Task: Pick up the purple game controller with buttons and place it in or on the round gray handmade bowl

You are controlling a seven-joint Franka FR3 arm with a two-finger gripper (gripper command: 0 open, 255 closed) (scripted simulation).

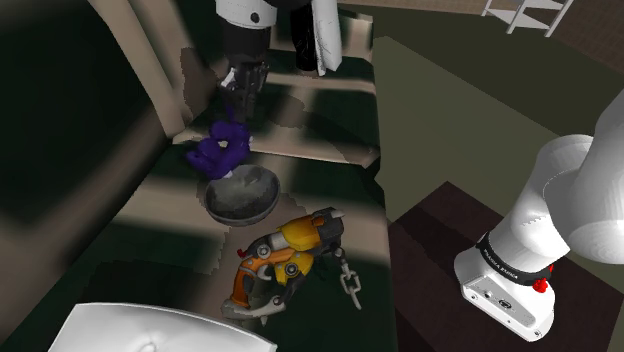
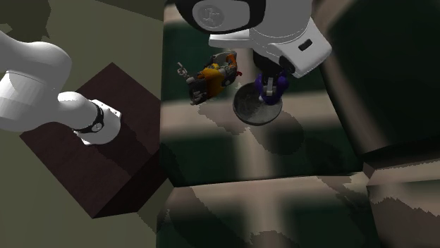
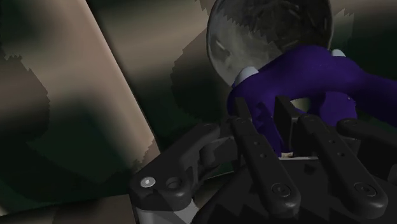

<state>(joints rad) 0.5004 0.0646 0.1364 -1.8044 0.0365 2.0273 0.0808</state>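
A dark green and beige patterned surface [image 1: 330, 190] carries everything. Near its middle sits a round gray bowl [image 1: 241, 196], which looks empty. An orange and yellow toy [image 1: 288, 255] lies between the bowl and the surface's near edge. The all-black three-finger gripper [image 1: 241, 112] is clamped on the purple game controller [image 1: 222, 148], which hangs by the bowl's far rim. The grasp looks done. Centring the controller over the bowl and releasing it remain.

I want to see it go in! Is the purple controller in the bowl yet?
Not yet. Done: the gripper is shut on the purple controller, so the grab is made. In hand: it holds the controller right beside the gray bowl. Left: bring it over the bowl and let go.
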